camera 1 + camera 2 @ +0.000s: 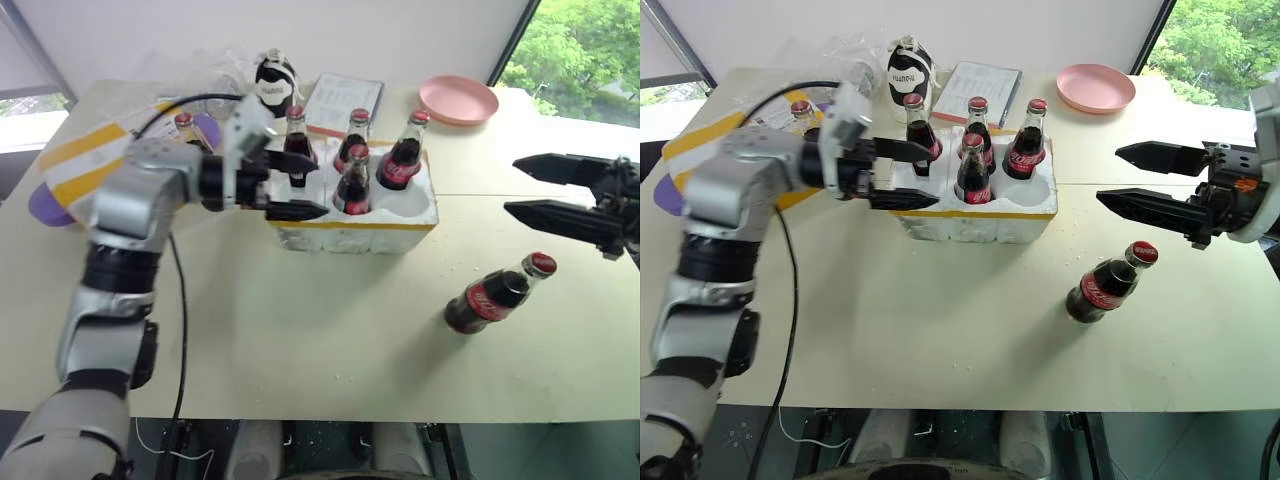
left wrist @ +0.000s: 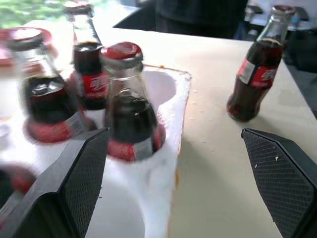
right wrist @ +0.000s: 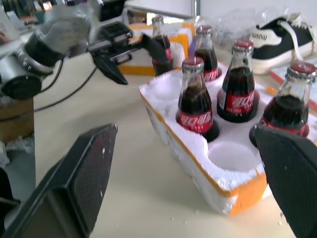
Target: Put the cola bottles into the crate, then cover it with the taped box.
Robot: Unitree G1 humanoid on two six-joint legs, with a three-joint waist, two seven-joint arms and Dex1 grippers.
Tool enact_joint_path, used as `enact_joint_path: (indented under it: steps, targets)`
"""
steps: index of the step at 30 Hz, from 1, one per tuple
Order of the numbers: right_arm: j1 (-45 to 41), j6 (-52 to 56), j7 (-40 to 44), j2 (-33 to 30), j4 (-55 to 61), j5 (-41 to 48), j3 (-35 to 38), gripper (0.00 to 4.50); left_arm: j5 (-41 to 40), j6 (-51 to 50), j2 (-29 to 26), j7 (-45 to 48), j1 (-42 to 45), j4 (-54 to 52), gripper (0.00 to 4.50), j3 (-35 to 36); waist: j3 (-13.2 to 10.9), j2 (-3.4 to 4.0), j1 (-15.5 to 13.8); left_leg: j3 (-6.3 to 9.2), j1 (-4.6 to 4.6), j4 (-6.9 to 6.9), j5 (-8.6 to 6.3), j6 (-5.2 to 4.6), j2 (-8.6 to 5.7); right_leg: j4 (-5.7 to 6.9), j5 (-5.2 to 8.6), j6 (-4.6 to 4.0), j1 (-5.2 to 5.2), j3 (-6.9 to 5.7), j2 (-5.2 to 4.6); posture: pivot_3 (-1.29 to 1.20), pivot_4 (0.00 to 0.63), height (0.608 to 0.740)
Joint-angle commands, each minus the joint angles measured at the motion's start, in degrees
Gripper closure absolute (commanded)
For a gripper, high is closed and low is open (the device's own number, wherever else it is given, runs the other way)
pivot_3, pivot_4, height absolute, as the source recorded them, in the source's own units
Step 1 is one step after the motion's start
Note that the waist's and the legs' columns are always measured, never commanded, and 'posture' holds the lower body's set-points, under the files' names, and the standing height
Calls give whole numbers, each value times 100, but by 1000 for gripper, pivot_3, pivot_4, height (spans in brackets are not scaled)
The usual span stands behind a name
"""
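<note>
The crate (image 1: 350,232), a low white styrofoam block with a yellow band, stands mid-table and holds several cola bottles (image 1: 353,180) upright in its wells. Its front-left and front-right wells (image 1: 412,205) are bare. My left gripper (image 1: 318,186) is open at the crate's left end, over the front-left well, with one finger crossing in front of the back-left bottle (image 1: 295,135); nothing is gripped. Another cola bottle (image 1: 497,293) stands on the table right of the crate. Above it hangs my right gripper (image 1: 512,185), open and empty. One more bottle (image 1: 185,125) stands by the taped box (image 1: 75,150), mostly hidden behind my left arm.
A black-and-white sneaker and a printed sheet (image 1: 343,100) lie behind the crate. A pink plate (image 1: 458,100) sits at the back right. A purple object (image 1: 45,205) pokes out beside the taped box, and crumpled plastic wrap (image 1: 200,68) lies at the back left.
</note>
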State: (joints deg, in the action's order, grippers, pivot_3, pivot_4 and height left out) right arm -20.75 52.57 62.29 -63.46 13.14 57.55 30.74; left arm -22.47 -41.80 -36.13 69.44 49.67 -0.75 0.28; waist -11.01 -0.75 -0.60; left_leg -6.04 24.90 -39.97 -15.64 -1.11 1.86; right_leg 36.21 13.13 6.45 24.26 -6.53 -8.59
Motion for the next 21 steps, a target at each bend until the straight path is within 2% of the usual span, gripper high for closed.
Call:
enact_joint_path:
  steps: [1, 3, 7, 10, 14, 21]
  targets:
    - [-98, -119, 49, 11, -42, 40, 45, 0, -267, -483, -446, -575, -443, -646, 67, 782, 0, 0, -13, 2, 0, -2, -1, -2, 0, -1, 0, 0, -3, 0, -1, 0, 150, 740]
    - [-114, -160, 91, 10, -103, 11, -16, 0, -499, -777, -643, -782, -767, -877, 67, 1183, 0, 0, -16, 2, 0, -4, -5, -8, 0, -3, -1, 2, -7, 0, -3, 0, 150, 740]
    - [-303, -270, 193, 8, -308, -85, -262, 0, -290, -990, -917, -1661, -1631, -993, 67, 1844, 0, 0, 1, 2, 0, -5, -5, -8, -2, -5, -1, 3, -9, 0, -2, 0, 150, 740]
    - [-467, -316, 252, 15, -442, -109, -390, 0, -78, -995, -611, -2594, -1846, -932, 67, 1946, 1, 1, -31, 3, -1, -4, -5, -7, -2, -1, -1, 3, -6, -1, 0, 0, 150, 740]
    - [-617, -391, 315, 41, -547, -195, -554, 0, 7, -1091, -27, -3532, -1719, -916, 67, 1858, 1, -6, -30, 5, 0, -7, -7, -11, -4, -9, -5, 8, -19, -2, -5, 0, 150, 740]
    - [-678, -442, 386, 2, -595, -262, -572, 0, 484, -381, 526, -4321, -1207, 149, 67, 1380, 1, -6, -16, -1, -1, -6, -6, -9, -7, -8, -7, 12, -15, -2, 0, 0, 150, 740]
